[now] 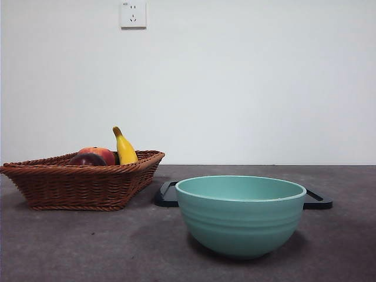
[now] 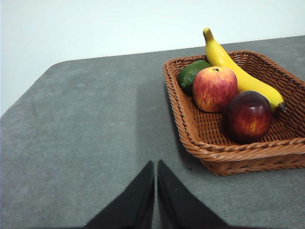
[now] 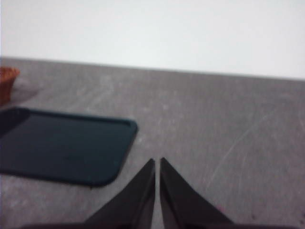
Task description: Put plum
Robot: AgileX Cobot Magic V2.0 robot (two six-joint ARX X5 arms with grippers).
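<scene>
The dark maroon plum (image 2: 248, 116) lies in the brown wicker basket (image 2: 224, 153), next to a red-orange apple-like fruit (image 2: 214, 88), a yellow banana (image 2: 238, 71) and a green fruit (image 2: 191, 74). In the front view the plum (image 1: 87, 160) shows just above the basket's rim (image 1: 82, 170) at the left. My left gripper (image 2: 156, 164) is shut and empty, above the table short of the basket. My right gripper (image 3: 157, 162) is shut and empty, beside a dark tray (image 3: 62, 143). Neither arm shows in the front view.
A teal bowl (image 1: 241, 214) stands near the front, right of the basket. A flat black tray (image 1: 317, 201) lies behind it. A white wall with a socket (image 1: 133, 14) closes the back. The table's rounded corner (image 2: 52, 67) shows in the left wrist view.
</scene>
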